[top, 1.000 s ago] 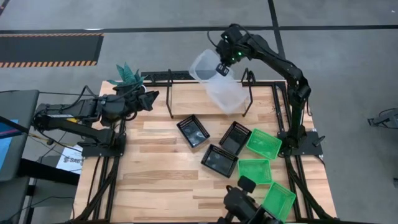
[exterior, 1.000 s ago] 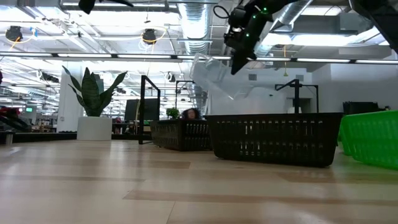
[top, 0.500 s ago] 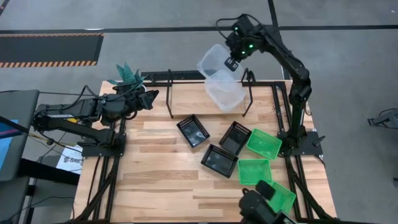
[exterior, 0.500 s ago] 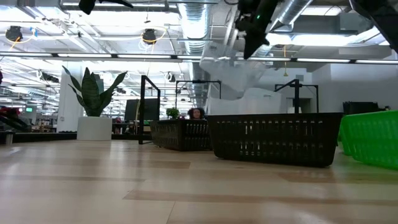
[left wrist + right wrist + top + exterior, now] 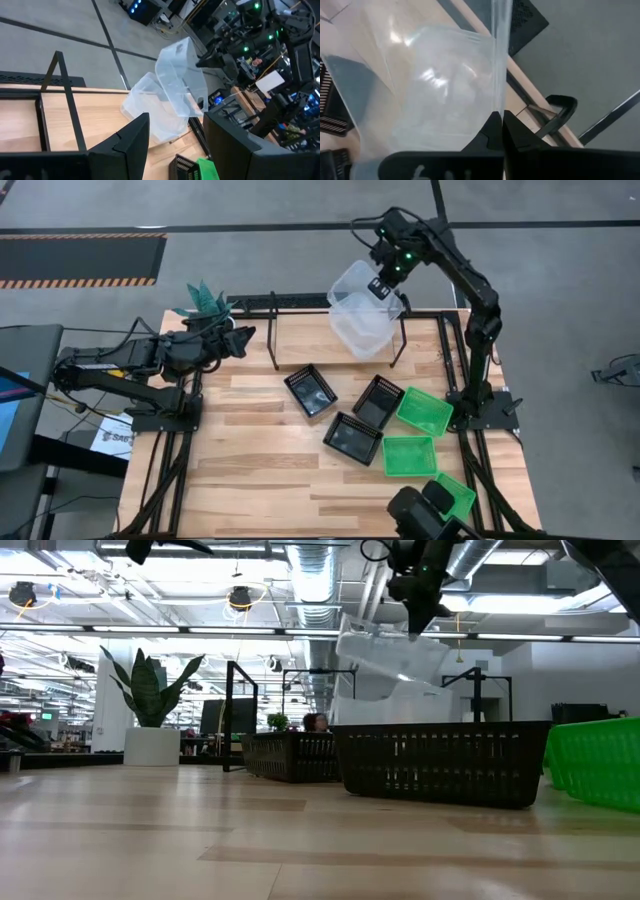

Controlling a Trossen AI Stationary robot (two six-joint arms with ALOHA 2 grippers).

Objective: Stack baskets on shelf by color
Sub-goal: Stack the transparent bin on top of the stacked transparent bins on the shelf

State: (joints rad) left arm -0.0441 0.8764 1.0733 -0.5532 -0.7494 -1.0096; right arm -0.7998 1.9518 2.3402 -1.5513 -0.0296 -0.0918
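My right gripper [image 5: 383,288] is shut on a clear basket [image 5: 352,283] and holds it in the air over the far right of the shelf [image 5: 305,340]. Just below it, more clear basket [image 5: 366,332] sits with its base on the shelf board, between the black hoops. Three black mesh baskets [image 5: 311,390] [image 5: 379,400] [image 5: 352,437] and three green ones [image 5: 424,410] [image 5: 409,455] [image 5: 458,495] lie on the table. My left gripper [image 5: 175,145] is open and waits at the table's left side, by the plant. My right gripper pinches one side wall of the clear basket at its rim [image 5: 500,75] between the two fingers [image 5: 490,127]. The fingers come from above, pointing down. The basket is lifted clear, tilted, and hangs to the left of the fingers [image 5: 390,655].
A potted plant [image 5: 205,302] stands at the table's far left corner, its white pot [image 5: 152,745] showing in the low view. Bare wood [image 5: 240,450] lies at the left and near parts of the table. A dark object [image 5: 420,515] shows at the near edge.
My right gripper has carried the clear basket toward the table's right. The basket has turned from steeply tipped to nearer level and now hangs above the clear basket on the shelf.
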